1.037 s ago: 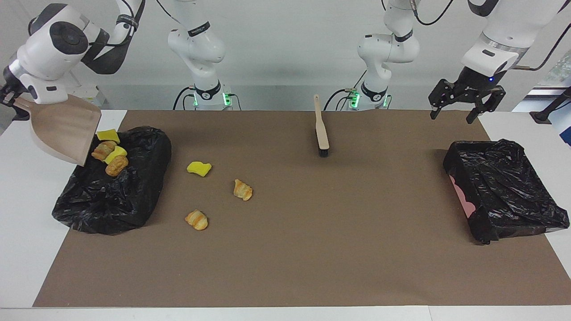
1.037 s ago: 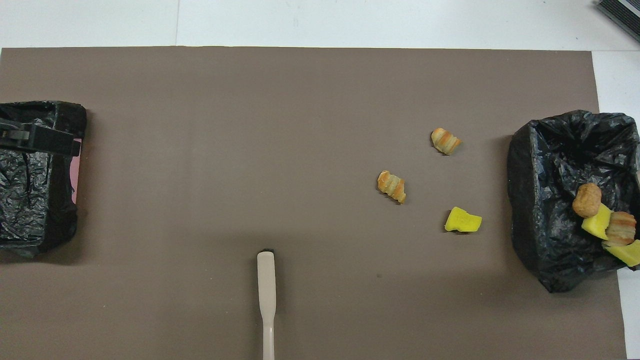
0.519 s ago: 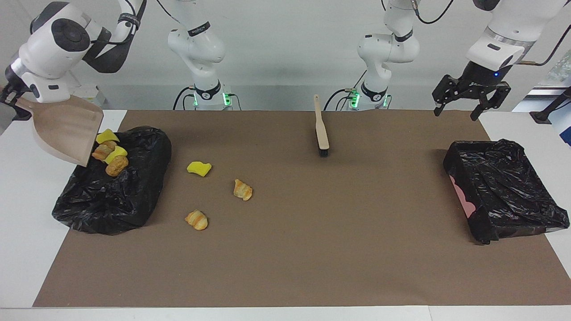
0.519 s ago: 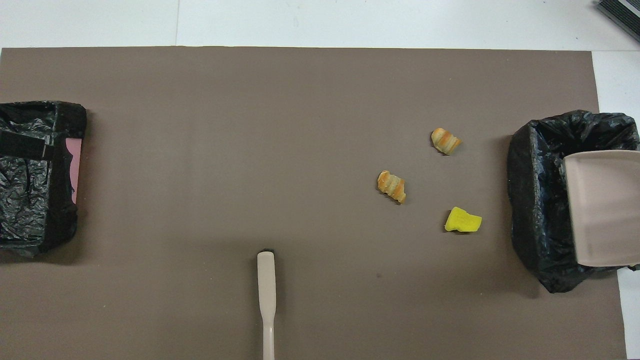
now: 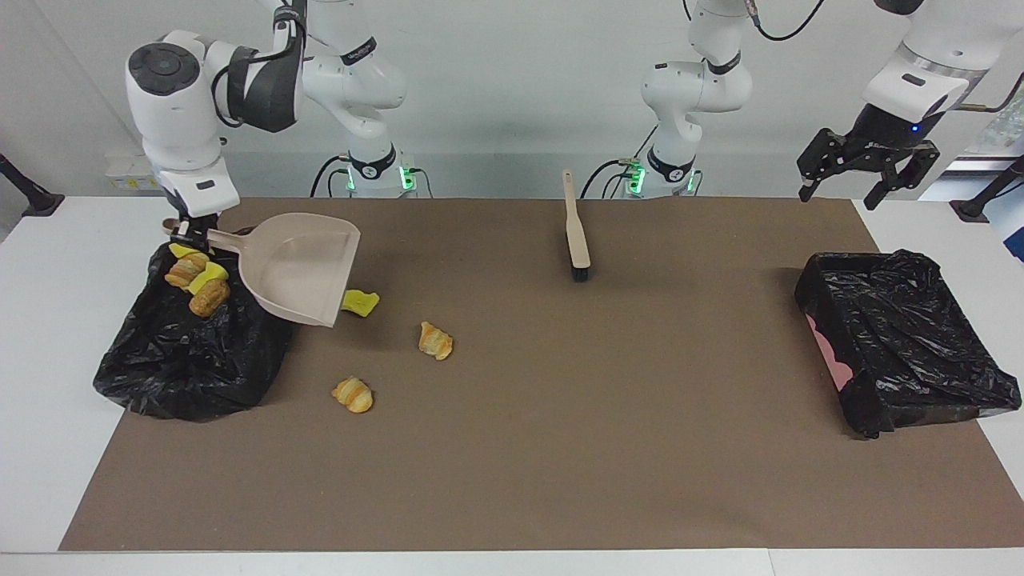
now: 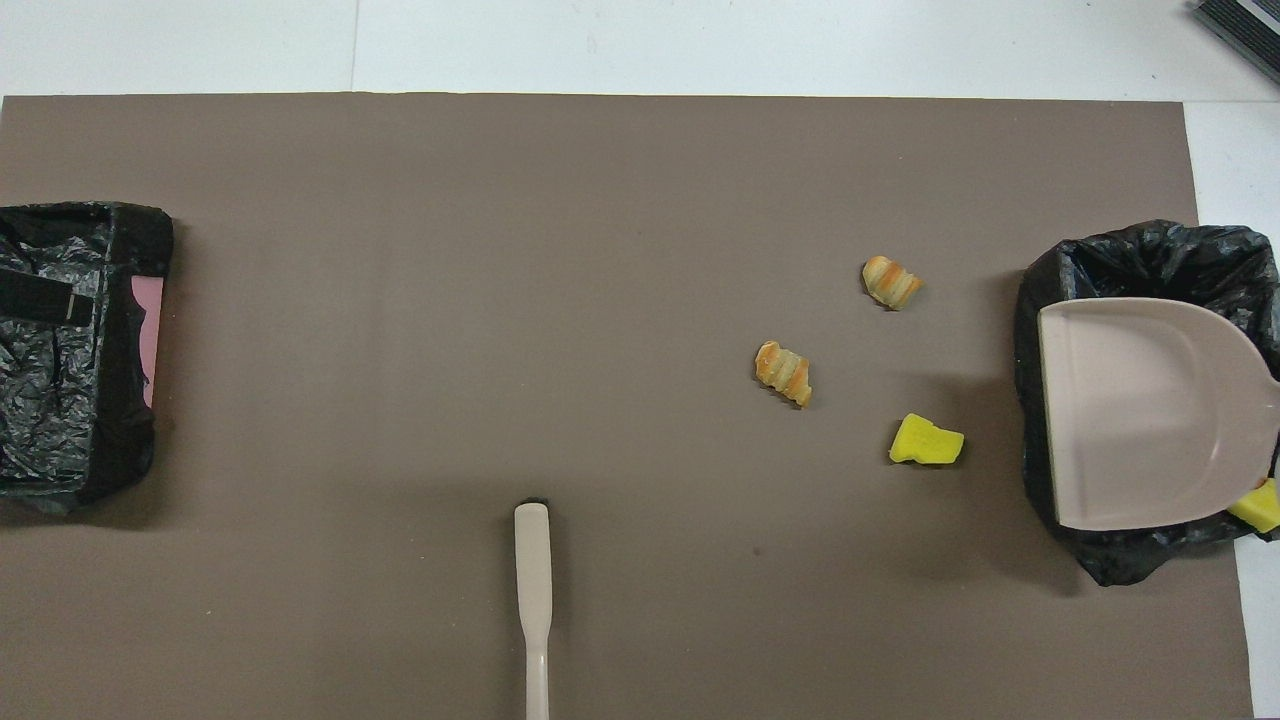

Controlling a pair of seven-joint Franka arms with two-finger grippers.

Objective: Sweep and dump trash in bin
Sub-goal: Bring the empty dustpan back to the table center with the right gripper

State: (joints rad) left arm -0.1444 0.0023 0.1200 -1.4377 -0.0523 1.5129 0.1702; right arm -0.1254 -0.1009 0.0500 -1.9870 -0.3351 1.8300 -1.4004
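Observation:
My right gripper (image 5: 189, 233) is shut on the handle of the beige dustpan (image 5: 298, 269), which it holds roughly level over the black-lined bin (image 5: 184, 360) at the right arm's end. The pan also shows in the overhead view (image 6: 1140, 410). Several scraps (image 5: 197, 280) lie in that bin: yellow sponge chunks, a croissant and a brown nugget. On the mat beside the bin lie a yellow sponge chunk (image 5: 362, 302) and two croissants (image 5: 436, 341) (image 5: 353, 394). My left gripper (image 5: 840, 192) is open and empty, up in the air at the left arm's end.
The beige brush (image 5: 576, 232) lies on the brown mat (image 5: 560, 440) near the robots, bristles pointing away from them. A second black-lined bin (image 5: 904, 344) with a pink side stands at the left arm's end.
My right arm has swung the dustpan from a tilted pose at the bin's outer side to level over the bin, its mouth toward the mat's middle. My left gripper has barely moved.

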